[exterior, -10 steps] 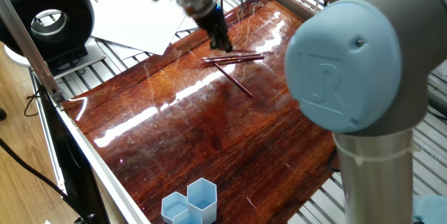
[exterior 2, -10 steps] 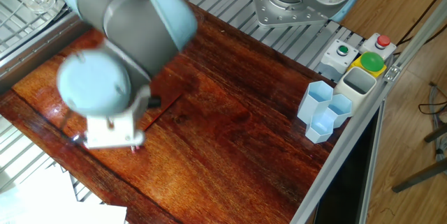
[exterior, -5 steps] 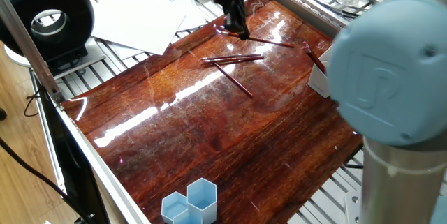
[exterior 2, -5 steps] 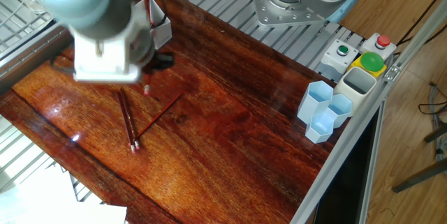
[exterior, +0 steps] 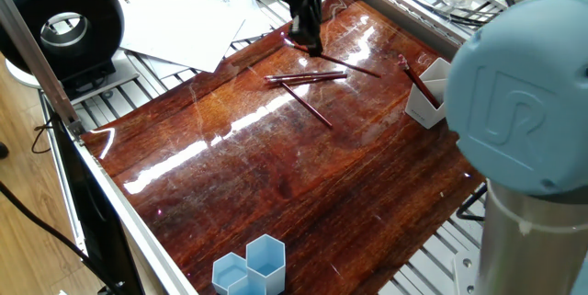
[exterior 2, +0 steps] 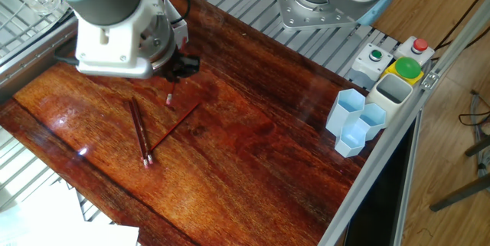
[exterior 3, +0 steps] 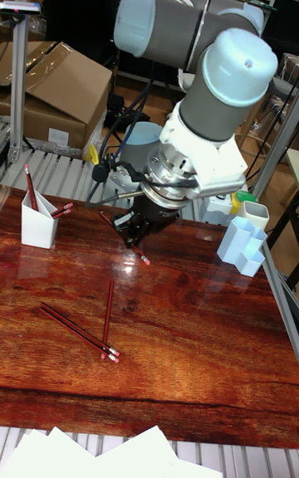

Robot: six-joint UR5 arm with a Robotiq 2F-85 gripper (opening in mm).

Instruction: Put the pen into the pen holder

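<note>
The black two-finger gripper (exterior 3: 131,239) is clamped on a thin red pen (exterior 3: 138,256), tilted above the glossy wooden table (exterior 3: 191,337). The white angular plastic pen holder (exterior 3: 37,226) stands at its nine o'clock.

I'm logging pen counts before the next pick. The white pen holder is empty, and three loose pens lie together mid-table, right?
Not quite: the white pen holder is not empty. The tall fixed view shows a red pen already standing in it. The three loose pens do lie together mid-table.
</note>
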